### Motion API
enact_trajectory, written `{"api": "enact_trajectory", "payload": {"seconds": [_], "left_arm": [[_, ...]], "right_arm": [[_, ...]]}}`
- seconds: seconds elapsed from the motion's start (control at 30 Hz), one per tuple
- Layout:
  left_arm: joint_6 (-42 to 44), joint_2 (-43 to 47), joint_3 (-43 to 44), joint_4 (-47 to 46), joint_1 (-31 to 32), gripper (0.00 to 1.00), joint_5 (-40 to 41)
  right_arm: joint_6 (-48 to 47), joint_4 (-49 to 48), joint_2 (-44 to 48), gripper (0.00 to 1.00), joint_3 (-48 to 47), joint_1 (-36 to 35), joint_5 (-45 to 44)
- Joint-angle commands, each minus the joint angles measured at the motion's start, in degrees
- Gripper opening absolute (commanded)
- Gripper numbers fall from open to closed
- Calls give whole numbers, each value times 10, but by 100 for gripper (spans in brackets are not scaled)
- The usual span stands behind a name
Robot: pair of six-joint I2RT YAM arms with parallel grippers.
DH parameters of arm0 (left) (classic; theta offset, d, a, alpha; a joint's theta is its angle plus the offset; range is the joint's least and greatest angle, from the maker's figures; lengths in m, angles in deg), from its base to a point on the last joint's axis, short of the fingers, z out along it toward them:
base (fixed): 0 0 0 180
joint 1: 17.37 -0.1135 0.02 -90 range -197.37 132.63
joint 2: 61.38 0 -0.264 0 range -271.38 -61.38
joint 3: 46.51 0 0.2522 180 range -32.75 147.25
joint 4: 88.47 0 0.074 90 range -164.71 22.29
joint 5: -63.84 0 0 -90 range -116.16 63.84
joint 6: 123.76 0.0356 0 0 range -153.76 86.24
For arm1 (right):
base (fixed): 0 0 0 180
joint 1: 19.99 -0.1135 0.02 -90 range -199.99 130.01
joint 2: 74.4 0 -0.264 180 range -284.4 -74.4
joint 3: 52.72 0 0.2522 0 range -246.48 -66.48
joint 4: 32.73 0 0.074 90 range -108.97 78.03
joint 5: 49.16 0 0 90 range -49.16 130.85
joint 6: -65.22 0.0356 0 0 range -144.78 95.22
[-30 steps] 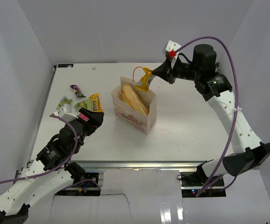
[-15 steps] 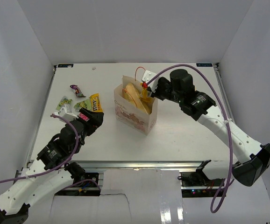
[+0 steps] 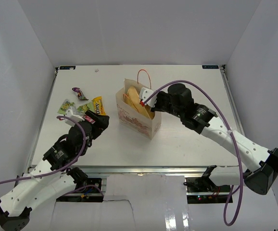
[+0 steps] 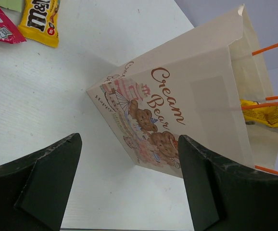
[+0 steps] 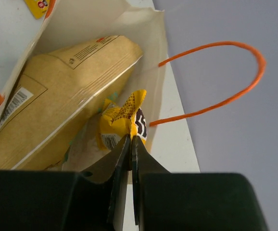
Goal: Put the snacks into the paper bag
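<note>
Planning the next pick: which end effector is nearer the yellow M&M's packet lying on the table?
Left. The left end effector, open, is nearer the M&M's packet, though well above it; the right end effector is in the mouth of the paper bag, shut on another yellow packet.

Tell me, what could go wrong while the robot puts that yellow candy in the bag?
The right gripper pinches only an edge of the yellow packet, so it could slip early. The orange handle loops close by; pulling out might snag it and tip the paper bag.
</note>
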Motion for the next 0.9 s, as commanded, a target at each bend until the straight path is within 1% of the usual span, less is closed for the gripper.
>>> {"api": "enact_trajectory", "payload": {"seconds": [0.0,0.03,0.07,0.17,0.2,0.23,0.27,0.4,0.47,0.5,0.53,0.57,0.6,0.63,0.67,0.73,0.77,0.8,0.83,0.87], "left_arm": [[-20,-3,2,11,1,91,15],[-26,-5,1,14,2,91,17],[-42,-7,1,18,1,91,21],[-71,-25,6,30,1,91,31],[-78,-39,8,34,1,91,32],[-85,-47,10,41,1,91,35],[-94,-56,17,46,1,91,38],[-127,-100,35,75,-3,92,50],[-139,-127,41,98,-10,93,47],[-151,-135,47,106,-27,93,44],[-155,-142,49,119,-40,93,37],[-156,-156,48,122,-57,93,12],[-152,-162,45,120,-105,93,-8],[-132,-168,40,102,-134,93,-31],[-120,-180,35,89,-191,93,-73],[-94,-202,26,61,-244,91,-112],[-88,-239,30,58,-268,91,-127],[-81,-263,37,59,-308,91,-148],[-78,-289,56,67,-327,90,-154],[-73,-315,66,70,-343,90,-165]], "right_arm": [[2,-14,16,15,13,-4,-6],[3,-12,16,20,13,-4,2],[5,-7,18,31,10,-4,10],[26,14,19,51,-15,-4,52],[39,22,18,54,-22,-4,60],[44,25,17,55,-39,0,72],[49,27,12,59,-48,0,76],[83,35,1,62,-92,16,99],[109,36,-5,63,-118,36,114],[119,37,-7,64,-128,45,121],[131,40,-10,64,-138,71,141],[162,46,-14,64,-146,86,155],[178,51,-17,64,-160,105,171],[191,57,-19,64,-162,143,207],[208,66,-21,64,-156,160,223],[219,73,-16,64,-139,208,257],[227,77,-12,65,-128,222,267],[231,77,-9,66,-105,236,284],[235,78,0,66,-93,260,290],[237,77,4,68,-81,270,294]]}}
